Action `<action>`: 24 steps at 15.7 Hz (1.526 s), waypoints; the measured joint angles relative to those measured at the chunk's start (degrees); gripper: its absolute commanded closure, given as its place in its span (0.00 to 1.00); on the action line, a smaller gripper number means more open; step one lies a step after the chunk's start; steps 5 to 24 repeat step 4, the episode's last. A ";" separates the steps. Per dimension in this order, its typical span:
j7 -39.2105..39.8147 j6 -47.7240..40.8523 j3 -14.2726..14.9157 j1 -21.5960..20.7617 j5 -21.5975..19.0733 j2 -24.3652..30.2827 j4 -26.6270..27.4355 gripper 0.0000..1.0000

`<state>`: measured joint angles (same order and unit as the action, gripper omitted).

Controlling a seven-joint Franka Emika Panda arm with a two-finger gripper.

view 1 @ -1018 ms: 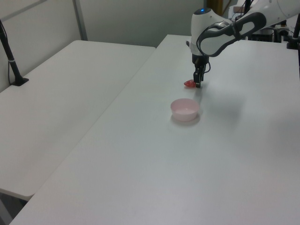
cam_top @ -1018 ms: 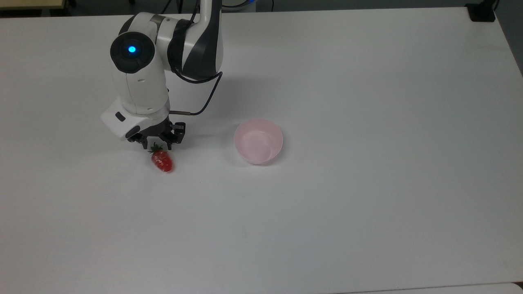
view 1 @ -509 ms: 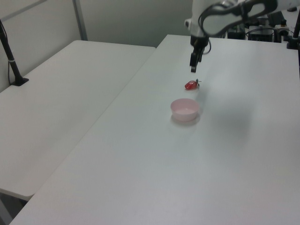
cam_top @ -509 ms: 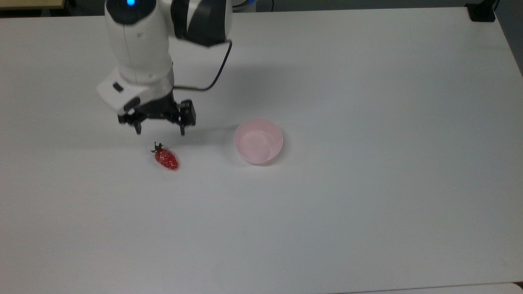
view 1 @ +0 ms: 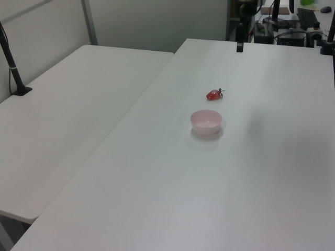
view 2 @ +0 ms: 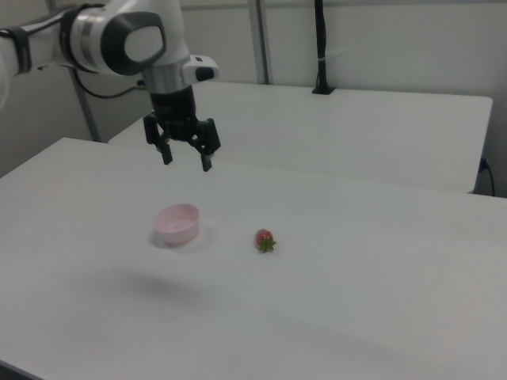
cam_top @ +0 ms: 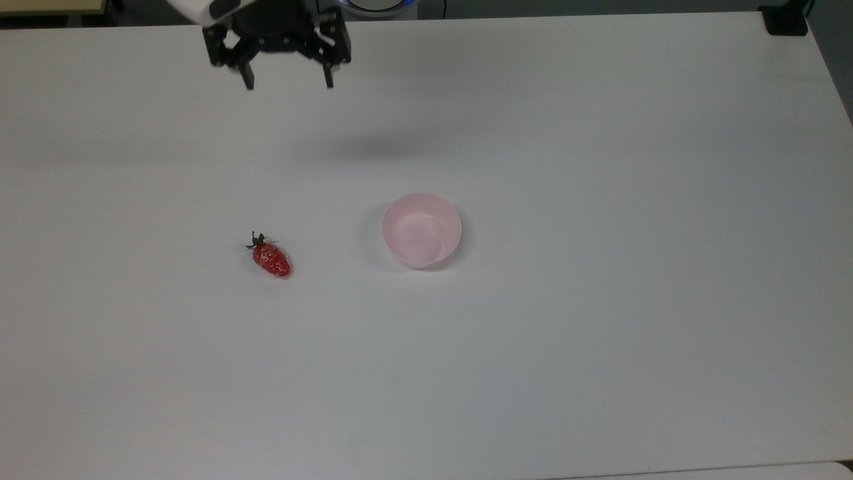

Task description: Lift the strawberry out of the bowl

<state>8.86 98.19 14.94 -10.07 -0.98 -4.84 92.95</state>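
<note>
Small glossy red strawberry (cam_top: 271, 259) lies on the white surface (cam_top: 600, 333), beside the empty pale pink round bowl (cam_top: 421, 230). Black two-finger claw (cam_top: 286, 80) raised well above, fingers apart, holding nothing. Judgement: extraction done; next move, none needed or retreat.

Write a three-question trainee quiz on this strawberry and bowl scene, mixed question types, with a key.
1. True or false: the strawberry lies inside the bowl.
2. Multiple choice: the hand is A) shut on the strawberry, B) open and raised above the table, C) resting in the bowl.
3. Fill in: in the top view, the strawberry's green cap points toward the upper ____ of the picture.

Key
1. False: it lies on the table, apart from the bowl, on the top view's left of it.
2. B: its fingers are spread and hold nothing.
3. Left.
</note>
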 measured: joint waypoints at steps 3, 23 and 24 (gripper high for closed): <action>-5.05 -0.63 -0.06 -1.70 0.14 2.74 1.71 0.00; -6.06 -0.63 -0.06 -1.93 0.45 3.11 2.15 0.00; -6.06 -0.63 -0.06 -1.93 0.45 3.11 2.15 0.00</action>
